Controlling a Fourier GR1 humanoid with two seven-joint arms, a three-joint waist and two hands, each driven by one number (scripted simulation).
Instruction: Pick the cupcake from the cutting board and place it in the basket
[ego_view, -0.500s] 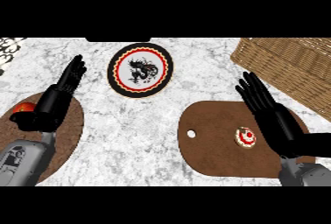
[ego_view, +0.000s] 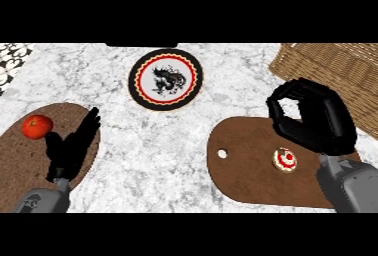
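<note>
Brown wood is where your cupcake (ego_view: 286, 159) sits, on the cutting board (ego_view: 244, 175) at the right of the head view. It is small and round, with a red and white top. Nothing is holding it yet, so the pick-up is not done.

Your right hand (ego_view: 314, 122) hangs just above the cupcake, a bit farther back. Its fingers are curled in and clenched, but they hold nothing. You need to bring it down around the cupcake.

Look at the wicker basket (ego_view: 332, 65) in the top right corner, near the board. The cupcake must go in there, so both the lifting and the dropping in are left to do.

Your left hand (ego_view: 70, 147) rests at the left with straight fingers, over another brown board (ego_view: 18, 165) with a tomato (ego_view: 35, 126) on it. A round plate (ego_view: 165, 79) lies at the top middle.
</note>
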